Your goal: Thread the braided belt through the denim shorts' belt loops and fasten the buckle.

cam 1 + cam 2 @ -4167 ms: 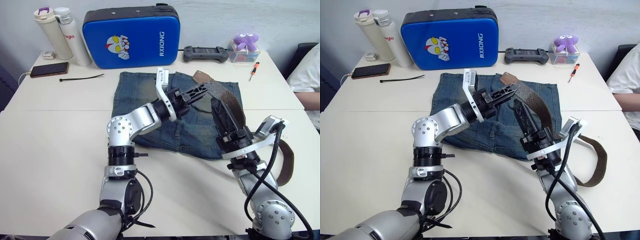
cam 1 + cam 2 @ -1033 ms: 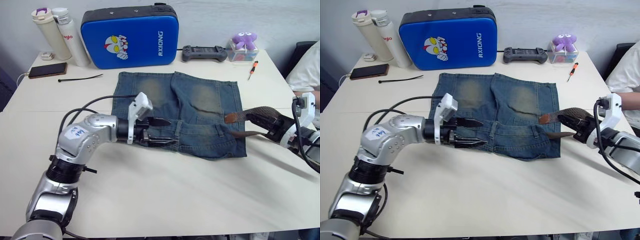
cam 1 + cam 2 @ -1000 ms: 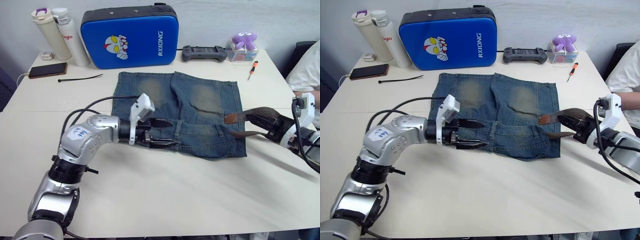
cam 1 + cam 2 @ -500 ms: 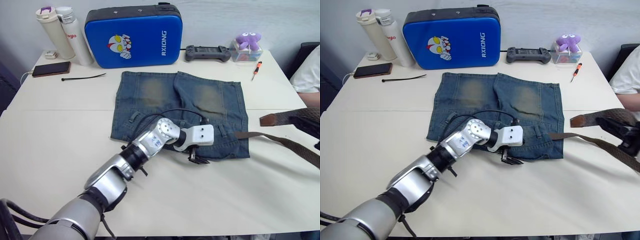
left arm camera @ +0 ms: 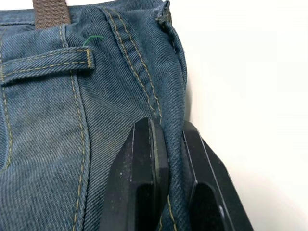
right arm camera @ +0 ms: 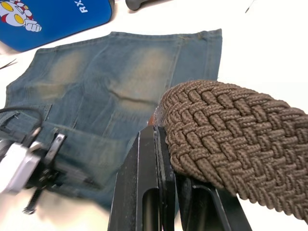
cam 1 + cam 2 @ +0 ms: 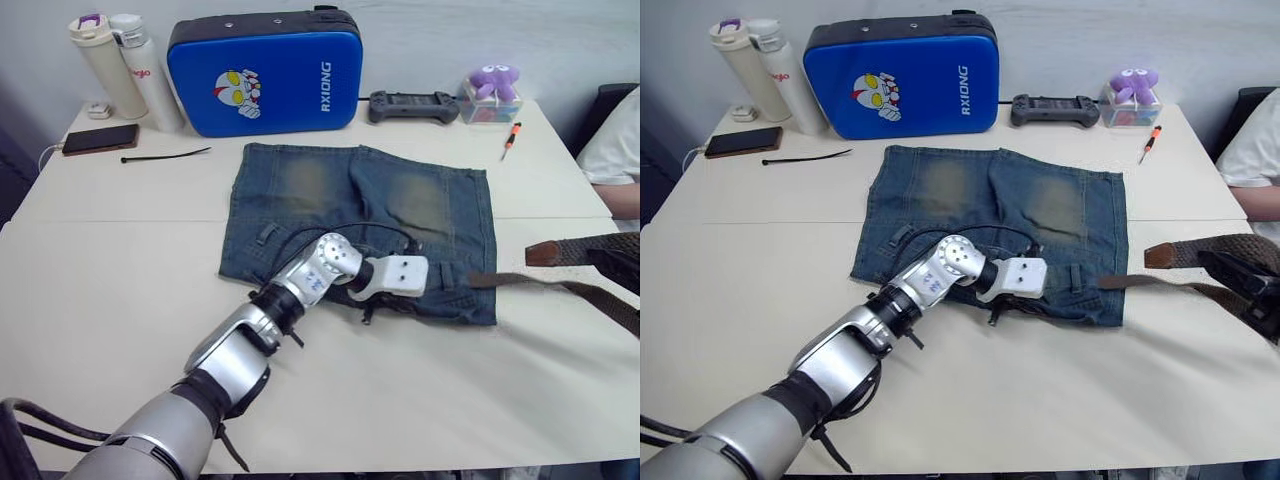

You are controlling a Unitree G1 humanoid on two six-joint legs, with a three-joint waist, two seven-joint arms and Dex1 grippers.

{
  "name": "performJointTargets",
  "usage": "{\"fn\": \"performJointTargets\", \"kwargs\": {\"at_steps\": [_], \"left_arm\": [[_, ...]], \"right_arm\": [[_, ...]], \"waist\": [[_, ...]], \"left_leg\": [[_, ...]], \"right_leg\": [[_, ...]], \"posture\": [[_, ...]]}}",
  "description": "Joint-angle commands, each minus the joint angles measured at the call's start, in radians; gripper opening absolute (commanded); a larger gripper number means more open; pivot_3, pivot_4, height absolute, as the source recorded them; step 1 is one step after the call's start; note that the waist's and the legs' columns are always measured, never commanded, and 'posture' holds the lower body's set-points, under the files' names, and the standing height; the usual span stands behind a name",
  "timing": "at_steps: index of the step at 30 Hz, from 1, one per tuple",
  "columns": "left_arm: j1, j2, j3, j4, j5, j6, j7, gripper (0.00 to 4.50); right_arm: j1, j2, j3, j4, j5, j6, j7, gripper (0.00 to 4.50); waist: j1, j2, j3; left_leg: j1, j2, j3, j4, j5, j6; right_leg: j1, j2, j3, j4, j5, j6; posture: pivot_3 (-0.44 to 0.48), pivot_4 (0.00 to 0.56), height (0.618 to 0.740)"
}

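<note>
The denim shorts (image 7: 360,225) lie flat on the table, waistband towards me. My left gripper (image 7: 372,312) is shut on the waistband's near edge, with a fold of denim pinched between its fingers (image 5: 144,159). Close by are a belt loop (image 5: 48,65) and a piece of the braided belt (image 5: 50,12). The belt leaves the waistband's right end (image 7: 500,280) and runs right to my right gripper (image 7: 1230,268), which is shut on a braided loop of it (image 6: 226,130). A tan end piece (image 7: 545,253) sticks out beside that gripper. The buckle is out of view.
At the back stand a blue case (image 7: 265,70) and two bottles (image 7: 105,65). A phone (image 7: 98,138), a black cable tie (image 7: 165,155), a game controller (image 7: 413,105), a purple plush (image 7: 490,80) and a screwdriver (image 7: 511,140) lie around them. A person's sleeve (image 7: 615,150) shows at the right.
My left gripper moved right along the waistband, then went from open to shut on its edge. The right gripper pulled the belt further right, out past the shorts.
</note>
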Motion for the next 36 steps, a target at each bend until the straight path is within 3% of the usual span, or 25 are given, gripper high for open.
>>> {"fn": "performJointTargets", "kwargs": {"at_steps": [1,7,11,13,17,21,22,27,32,36], "left_arm": [[0.071,0.080,-0.022,-0.159,-0.009,0.057,-0.129,0.01],[0.177,0.200,-0.021,-0.387,-0.032,0.181,-0.212,0.01],[0.196,0.202,0.018,-0.421,-0.062,0.241,-0.188,0.01],[0.193,0.186,0.059,-0.444,-0.117,0.320,-0.189,1.01],[0.162,0.203,0.123,-0.527,-0.229,0.500,-0.234,2.60],[0.111,0.291,0.201,-0.591,-0.323,0.626,-0.296,4.23],[0.095,0.323,0.223,-0.594,-0.335,0.625,-0.313,4.45],[0.068,0.411,0.276,-0.597,-0.373,0.592,-0.357,4.45],[0.069,0.441,0.301,-0.572,-0.352,0.568,-0.309,4.45],[0.092,0.453,0.313,-0.603,-0.367,0.588,-0.278,4.45]], "right_arm": [[-0.006,0.019,0.047,-0.054,0.038,-0.059,-0.024,0.00],[0.021,0.040,0.115,-0.103,0.067,-0.104,-0.054,0.00],[0.052,0.048,0.138,-0.139,0.096,-0.127,-0.079,0.00],[0.067,0.052,0.164,-0.173,0.125,-0.151,-0.101,0.00],[0.100,0.057,0.201,-0.241,0.186,-0.204,-0.153,0.00],[0.171,0.063,0.187,-0.298,0.237,-0.237,-0.189,0.00],[0.193,0.073,0.194,-0.314,0.246,-0.253,-0.206,0.00],[0.218,0.125,0.300,-0.332,0.214,-0.329,-0.265,0.00],[0.178,0.187,0.455,-0.320,0.164,-0.388,-0.312,0.00],[0.167,0.199,0.506,-0.279,0.105,-0.398,-0.331,0.00]], "waist": [[-0.001,0.000,0.000],[0.002,0.001,-0.001],[0.002,0.001,-0.001],[0.002,0.001,-0.001],[0.001,0.001,-0.001],[0.001,0.002,-0.001],[0.000,0.002,-0.001],[0.000,0.003,-0.002],[0.001,0.003,-0.002],[0.000,0.003,-0.002]], "left_leg": [[0.000,0.000,0.000,0.000,0.000,0.000],[0.000,0.000,0.000,0.001,0.001,-0.001],[0.000,0.000,-0.001,0.001,0.001,-0.001],[0.000,0.000,-0.001,0.002,0.001,-0.001],[-0.001,0.000,-0.001,0.003,0.001,-0.001],[-0.003,0.000,-0.002,0.006,0.001,-0.001],[-0.004,0.000,-0.003,0.007,0.000,-0.001],[-0.004,0.000,-0.003,0.011,0.000,0.000],[-0.005,0.000,-0.004,0.014,-0.001,0.001],[-0.005,0.000,-0.004,0.014,-0.001,0.001]], "right_leg": [[0.000,0.000,0.000,0.000,0.000,0.000],[0.000,0.000,0.000,0.000,0.000,0.000],[0.001,0.000,0.000,0.000,0.000,0.000],[0.001,0.000,0.000,0.000,0.000,0.000],[0.000,0.000,-0.001,0.000,0.000,0.000],[0.000,0.000,-0.002,0.001,0.000,0.000],[0.000,0.000,-0.002,0.001,0.000,0.000],[0.000,-0.001,-0.003,0.001,0.000,0.000],[0.000,-0.001,-0.003,0.000,0.001,0.001],[0.000,-0.001,-0.003,0.001,0.001,0.001]], "posture": [[0.000,0.150,0.740],[0.000,0.150,0.740],[0.000,0.150,0.740],[0.000,0.150,0.740],[0.000,0.150,0.740],[0.000,0.150,0.740],[0.000,0.150,0.740],[0.000,0.150,0.740],[0.000,0.150,0.740],[0.000,0.150,0.740]]}}
